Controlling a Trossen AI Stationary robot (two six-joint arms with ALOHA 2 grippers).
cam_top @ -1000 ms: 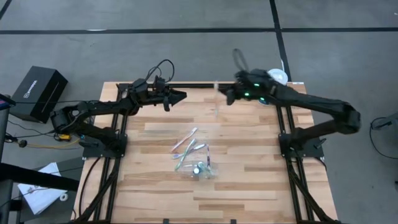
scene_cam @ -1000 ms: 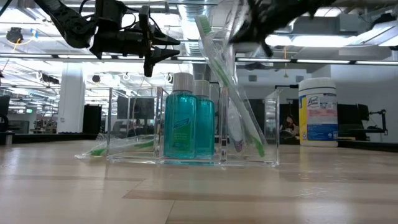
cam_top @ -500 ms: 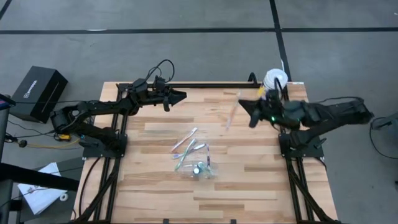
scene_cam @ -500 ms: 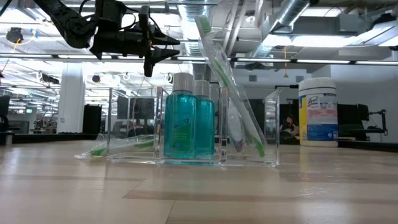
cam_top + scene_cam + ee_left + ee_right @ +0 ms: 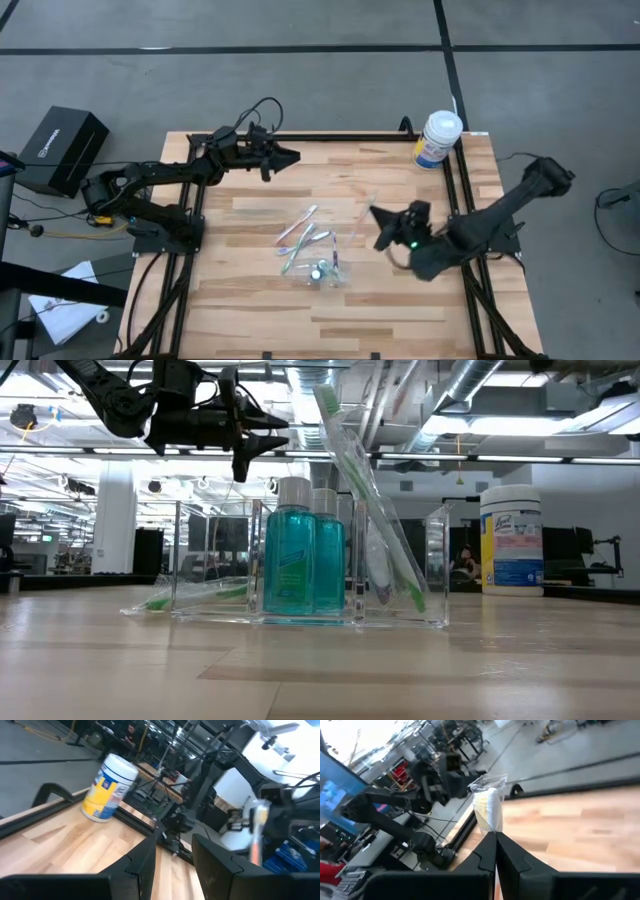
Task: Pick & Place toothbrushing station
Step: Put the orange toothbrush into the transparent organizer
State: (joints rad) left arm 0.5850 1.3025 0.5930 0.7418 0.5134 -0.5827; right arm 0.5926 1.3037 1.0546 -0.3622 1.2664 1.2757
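Standing closest in the low view, the clear plastic container sits on the wooden counter in the middle of the frame. Two teal bottles stand upright inside it, and a wrapped toothbrush with a green handle leans tilted in the part just to their right. In the high view the same container is at the lower middle of the counter, with thin pale toothbrushes lying loose just above and left of it. To the right of them, near the middle right of the frame, the right fingers are clenched on one more toothbrush in a clear wrapper, which slants from upper right to lower left, above the wood. The right wrist view shows that wrapped toothbrush pinched at the tips. Farther back, at the upper left, the left fingers hover part way apart, grasping nothing. A big white tub stands at the far upper right corner.
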